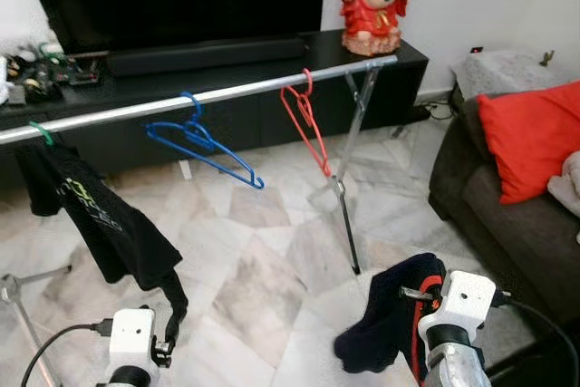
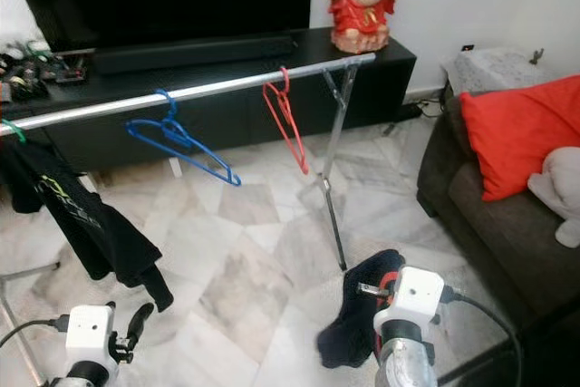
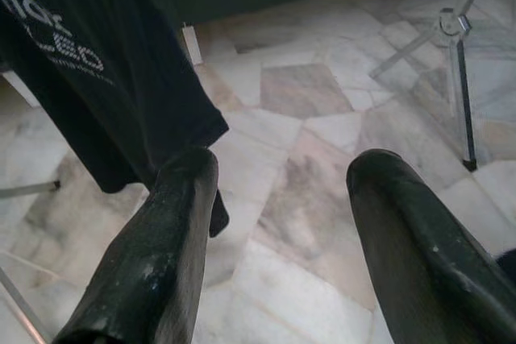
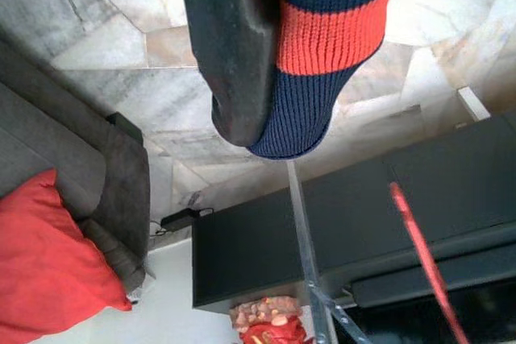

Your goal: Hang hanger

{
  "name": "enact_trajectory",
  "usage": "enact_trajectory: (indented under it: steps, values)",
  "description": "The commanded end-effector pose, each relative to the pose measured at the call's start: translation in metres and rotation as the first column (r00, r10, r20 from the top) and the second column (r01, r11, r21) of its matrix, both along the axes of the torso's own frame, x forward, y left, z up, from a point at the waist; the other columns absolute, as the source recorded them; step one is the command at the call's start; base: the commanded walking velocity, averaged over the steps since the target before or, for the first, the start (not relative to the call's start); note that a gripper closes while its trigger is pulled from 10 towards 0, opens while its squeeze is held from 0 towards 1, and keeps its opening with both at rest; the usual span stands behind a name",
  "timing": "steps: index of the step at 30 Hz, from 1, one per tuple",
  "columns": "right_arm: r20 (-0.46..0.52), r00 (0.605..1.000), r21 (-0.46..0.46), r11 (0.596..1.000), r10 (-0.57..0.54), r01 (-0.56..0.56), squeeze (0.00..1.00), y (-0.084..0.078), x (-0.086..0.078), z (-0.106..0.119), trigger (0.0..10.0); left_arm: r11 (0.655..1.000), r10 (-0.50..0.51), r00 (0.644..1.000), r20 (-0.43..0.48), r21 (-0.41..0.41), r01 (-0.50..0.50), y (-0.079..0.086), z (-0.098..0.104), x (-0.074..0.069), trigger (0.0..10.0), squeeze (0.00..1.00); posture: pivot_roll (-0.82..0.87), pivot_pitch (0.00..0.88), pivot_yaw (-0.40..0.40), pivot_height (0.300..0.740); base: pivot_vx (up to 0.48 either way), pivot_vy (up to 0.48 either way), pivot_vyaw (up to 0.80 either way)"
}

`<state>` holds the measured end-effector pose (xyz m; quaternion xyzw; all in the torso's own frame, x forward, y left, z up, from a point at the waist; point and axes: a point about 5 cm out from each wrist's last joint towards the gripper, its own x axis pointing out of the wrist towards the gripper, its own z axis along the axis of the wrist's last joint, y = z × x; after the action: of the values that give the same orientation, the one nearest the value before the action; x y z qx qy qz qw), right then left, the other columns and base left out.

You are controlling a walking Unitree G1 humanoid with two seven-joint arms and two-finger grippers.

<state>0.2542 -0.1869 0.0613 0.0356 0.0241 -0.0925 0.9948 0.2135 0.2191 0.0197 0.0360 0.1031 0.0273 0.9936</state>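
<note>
Three thin hangers [image 1: 210,146], steel rail [image 1: 227,94].

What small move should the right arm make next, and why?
Probably lift the right gripper toward the bare stretch of rail between the blue hanger and red hanger: it holds a navy-and-red garment low, well below the rail.
</note>
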Motion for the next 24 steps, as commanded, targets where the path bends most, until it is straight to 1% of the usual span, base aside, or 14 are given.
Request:
enact_trajectory:
  steps: [1, 24]
  values:
    - [0.019, 1.0, -0.009, 1.0, -0.019, 0.019, 0.0, -0.0056, 0.0002, 0.005, 10.0, 1.0, -0.004, 1.0, -0.006, -0.02, 0.004, -0.0035, -0.0013, -0.0018, 10.0, 0.0, -0.05, 0.083, 0.027, 0.721, 0.296, 0.0, 0.0]
    - [0.018, 1.0, -0.013, 1.0, -0.014, 0.014, 0.0, -0.0058, 0.0033, 0.0062, 10.0, 0.999, -0.002, 1.0, 0.003, -0.033, 0.002, -0.0074, 0.0, -0.0003, 10.0, 0.0, -0.05, 0.081, 0.018, 0.721, 0.315, 0.0, 0.0]
